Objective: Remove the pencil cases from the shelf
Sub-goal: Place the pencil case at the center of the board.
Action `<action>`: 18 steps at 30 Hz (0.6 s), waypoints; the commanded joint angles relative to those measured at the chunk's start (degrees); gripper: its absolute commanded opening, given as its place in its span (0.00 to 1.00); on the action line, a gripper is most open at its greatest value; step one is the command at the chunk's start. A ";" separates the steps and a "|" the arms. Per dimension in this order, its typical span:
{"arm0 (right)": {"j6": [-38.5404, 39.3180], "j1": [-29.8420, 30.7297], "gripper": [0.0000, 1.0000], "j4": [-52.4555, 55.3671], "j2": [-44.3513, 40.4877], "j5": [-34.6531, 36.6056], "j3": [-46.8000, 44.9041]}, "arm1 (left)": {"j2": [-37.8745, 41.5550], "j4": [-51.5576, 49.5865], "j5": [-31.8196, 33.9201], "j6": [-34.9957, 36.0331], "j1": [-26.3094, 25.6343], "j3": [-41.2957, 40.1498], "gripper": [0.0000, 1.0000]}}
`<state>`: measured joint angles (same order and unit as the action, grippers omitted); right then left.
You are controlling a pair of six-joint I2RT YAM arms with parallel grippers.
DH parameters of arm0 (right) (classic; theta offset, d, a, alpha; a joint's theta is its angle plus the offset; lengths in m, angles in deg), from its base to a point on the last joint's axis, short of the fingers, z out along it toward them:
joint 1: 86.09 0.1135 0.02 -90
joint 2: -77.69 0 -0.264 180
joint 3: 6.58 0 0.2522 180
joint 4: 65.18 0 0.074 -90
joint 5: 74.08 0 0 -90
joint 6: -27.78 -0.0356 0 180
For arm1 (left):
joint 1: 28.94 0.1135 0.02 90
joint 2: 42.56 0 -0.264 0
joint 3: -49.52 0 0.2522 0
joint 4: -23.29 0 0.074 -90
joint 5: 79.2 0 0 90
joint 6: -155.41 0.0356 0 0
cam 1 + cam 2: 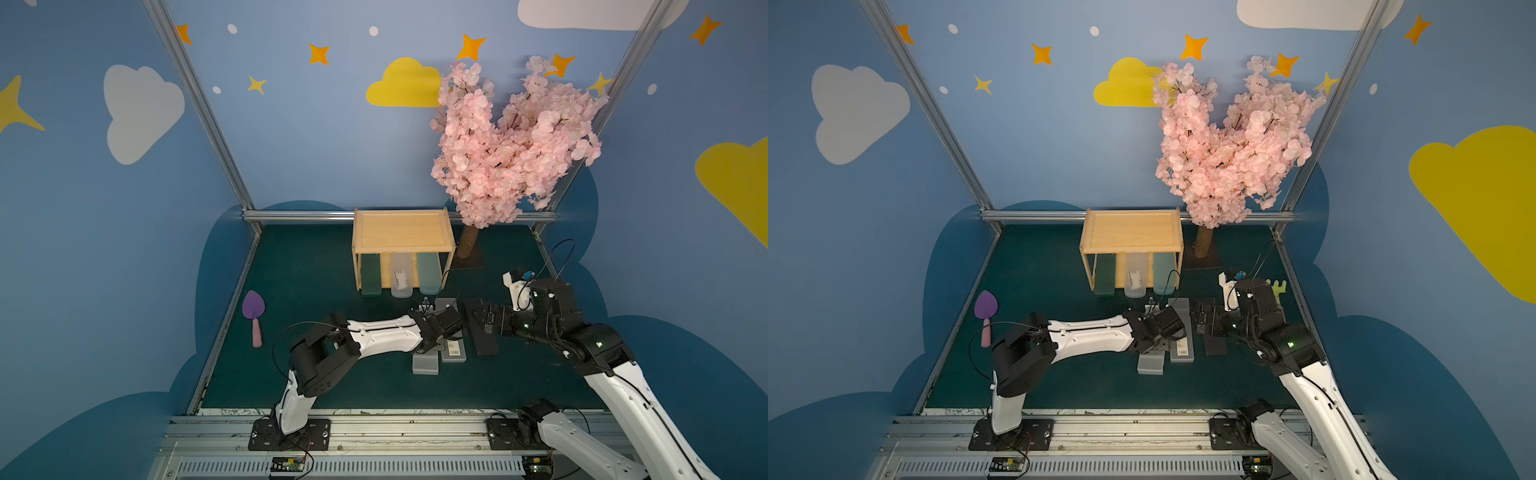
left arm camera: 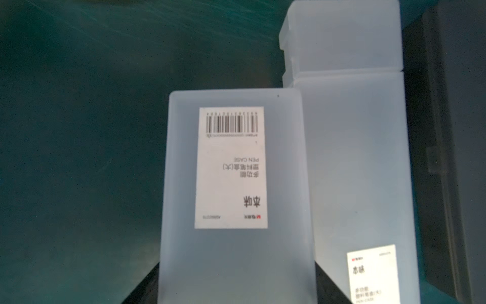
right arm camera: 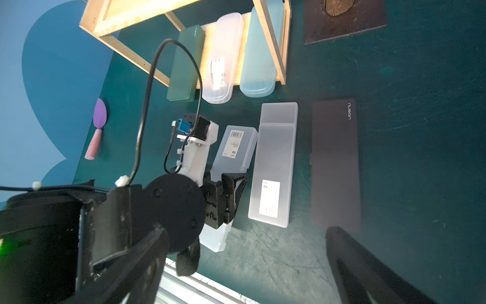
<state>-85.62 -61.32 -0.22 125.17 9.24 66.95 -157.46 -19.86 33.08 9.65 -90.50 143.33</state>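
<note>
The left gripper [image 3: 222, 184] is clamped across a frosted white plastic pencil case with a barcode sticker [image 2: 236, 197]. Beside it lie a second frosted case [image 3: 276, 163] and a black case [image 3: 335, 163]. The right gripper [image 1: 482, 319] hovers spread wide, empty. Behind, a dark green case [image 1: 370, 274], a clear case [image 1: 401, 276] and a light blue case [image 1: 429, 272] sit on the lower tier of the light wooden shelf [image 1: 401, 232], ends jutting forward. They are likely light, stiff and slick, so pinching a jutting end by its narrow sides seems best.

The light wooden shelf [image 1: 401, 232] is standing upright at centre frame. A green case [image 1: 370, 274], a clear case [image 1: 401, 276] and a light blue case [image 1: 429, 272] are lying side by side on its lower tier, ends poking forward. Below them, a frosted case [image 1: 426, 365], the other frosted case [image 1: 454, 352] and a black case [image 1: 486, 345] are lying lengthwise, side by side.
</note>
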 commanded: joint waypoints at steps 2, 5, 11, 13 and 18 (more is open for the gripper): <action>1.15 -0.67 0.98 2.15 -1.01 0.79 0.19 | -2.88 0.03 -1.22 -0.55 0.17 2.37 0.64; 1.57 -1.13 0.98 2.24 -1.48 0.78 -0.16 | -4.06 -0.49 -1.47 -0.81 0.56 3.10 0.65; 1.77 -2.27 0.98 2.26 -1.80 0.53 -1.02 | -5.18 -3.26 -0.07 -0.54 1.28 4.00 0.64; 1.78 -2.56 0.98 2.15 -1.93 0.45 -1.18 | -4.98 -3.66 0.28 -0.89 1.70 3.16 0.65; 1.52 -3.04 0.98 1.93 -1.83 0.18 -1.39 | -4.99 -2.45 -0.53 -1.19 2.91 1.08 0.65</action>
<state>-84.29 -64.03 0.81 123.82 9.41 65.88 -161.15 -19.46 33.71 9.52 -89.19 146.48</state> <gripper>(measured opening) 0.982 0.713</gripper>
